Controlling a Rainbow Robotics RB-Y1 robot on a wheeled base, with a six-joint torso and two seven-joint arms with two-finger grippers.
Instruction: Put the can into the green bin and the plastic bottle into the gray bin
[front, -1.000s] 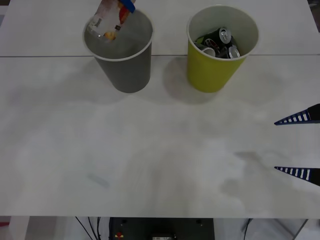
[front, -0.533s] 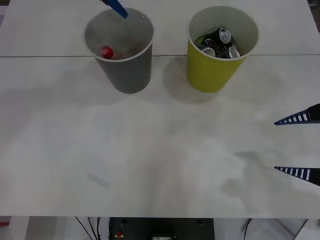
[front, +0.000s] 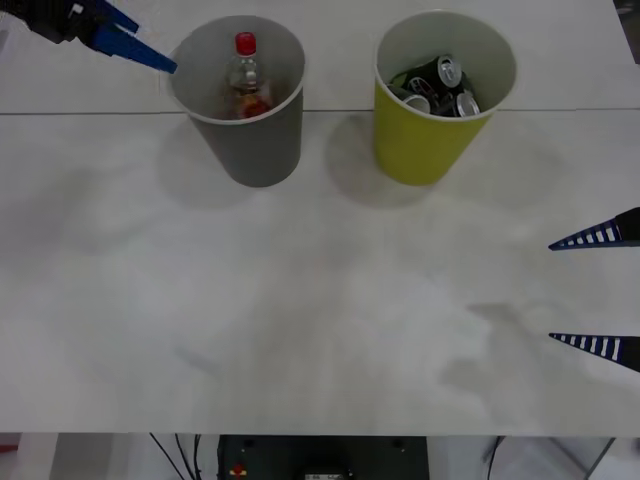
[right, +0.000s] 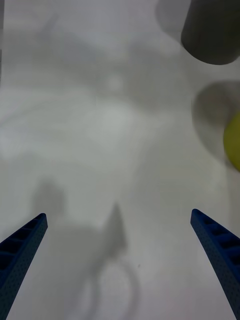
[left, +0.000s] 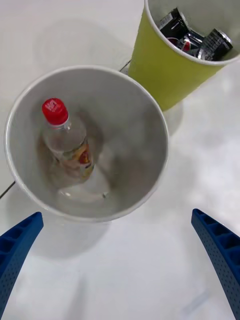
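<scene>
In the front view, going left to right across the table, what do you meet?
Left gripper → gray bin with the plastic bottle inside → green bin holding cans → right gripper, fingers open.

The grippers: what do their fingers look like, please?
Both have blue, ribbed fingers tapering to points. The right gripper shows pale gaps between its ribs. The left gripper sits on a black wrist part. In the wrist views the fingers look finely dotted.

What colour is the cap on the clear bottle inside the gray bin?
Red; the clear plastic bottle's cap shows best in the left wrist view.
</scene>
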